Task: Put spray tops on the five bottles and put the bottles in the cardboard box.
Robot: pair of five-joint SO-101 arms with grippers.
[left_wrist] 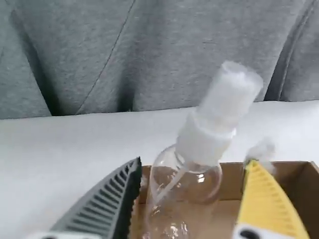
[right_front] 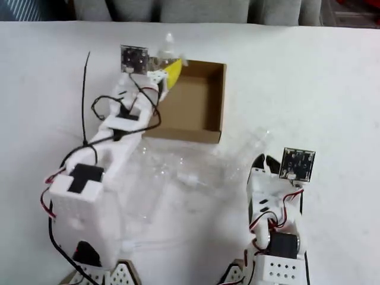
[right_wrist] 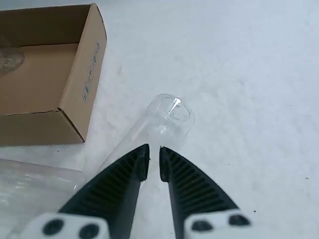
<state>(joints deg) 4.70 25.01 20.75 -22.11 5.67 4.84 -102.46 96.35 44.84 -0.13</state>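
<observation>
Over cardboard box (right_front: 193, 110), outstretched left pincer (left_wrist: 193, 163) stands open around tilted bottle (left_wrist: 185, 186).

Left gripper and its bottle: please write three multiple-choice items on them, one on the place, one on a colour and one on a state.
1. Where is the bottle between the left gripper's open fingers?
A. Lying on the table in front of the box
B. Leaning in a far corner of the cardboard box
C. Standing beside an arm's base

2. Which colours are this gripper's two fingers?
A. Both white
B. One red, one blue
C. One yellow, one dark grey

3. What is the state of the bottle's neck?
A. A spray top sits on it
B. It is open, with no top
C. A flat cap closes it

Key: 1 B, as the high view shows it leaning in the box's corner. 2 C, as the left wrist view shows both fingers. 3 A, as the white top is seated on the neck.
</observation>
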